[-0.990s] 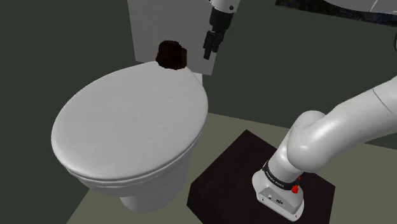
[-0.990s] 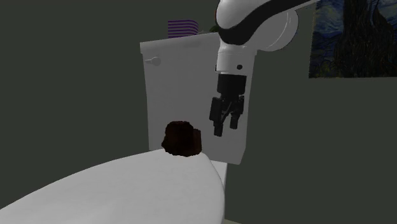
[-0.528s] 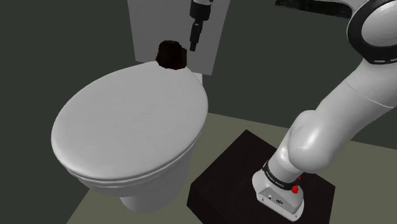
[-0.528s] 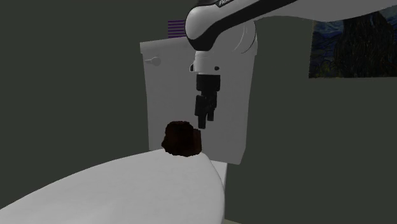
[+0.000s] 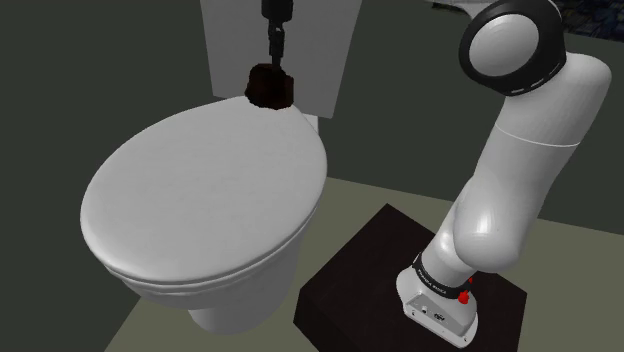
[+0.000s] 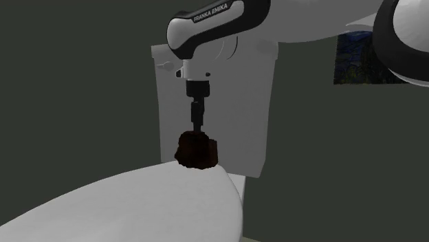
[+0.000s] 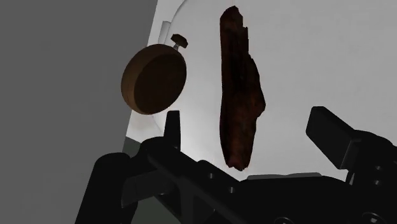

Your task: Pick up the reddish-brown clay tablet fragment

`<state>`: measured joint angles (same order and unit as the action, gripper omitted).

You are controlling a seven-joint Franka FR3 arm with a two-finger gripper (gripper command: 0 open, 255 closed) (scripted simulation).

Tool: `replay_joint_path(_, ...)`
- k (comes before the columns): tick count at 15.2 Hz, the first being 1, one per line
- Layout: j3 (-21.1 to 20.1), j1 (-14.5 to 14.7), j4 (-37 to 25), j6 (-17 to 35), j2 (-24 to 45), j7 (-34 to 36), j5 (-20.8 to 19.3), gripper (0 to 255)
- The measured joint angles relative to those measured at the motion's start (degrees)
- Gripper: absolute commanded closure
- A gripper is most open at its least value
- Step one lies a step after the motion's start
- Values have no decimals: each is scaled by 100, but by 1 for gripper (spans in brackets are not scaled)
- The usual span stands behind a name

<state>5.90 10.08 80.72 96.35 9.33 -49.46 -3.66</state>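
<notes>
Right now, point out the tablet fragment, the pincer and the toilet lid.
tablet fragment (image 6: 197, 150): second exterior view, middle of its dark face.
pincer (image 6: 197, 126): second exterior view, midway between its fingertips.
toilet lid (image 5: 200, 190): shoulder view, bare middle of its top.

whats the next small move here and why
Probably lower the end effector straight down. It hangs right over the reddish-brown tablet fragment on the toilet lid, and in the wrist view its open fingers stand either side of it, not yet touching.
</notes>
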Motion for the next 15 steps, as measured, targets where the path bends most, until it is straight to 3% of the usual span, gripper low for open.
replay_joint_path(8, -21, 16, 516, 526, 9, -60, -29, 0)
replay_joint_path(9, -21, 16, 532, 541, 7, -58, -29, 255)
replay_joint_path(15, -23, 18, 552, 558, -2, -57, -28, 255)
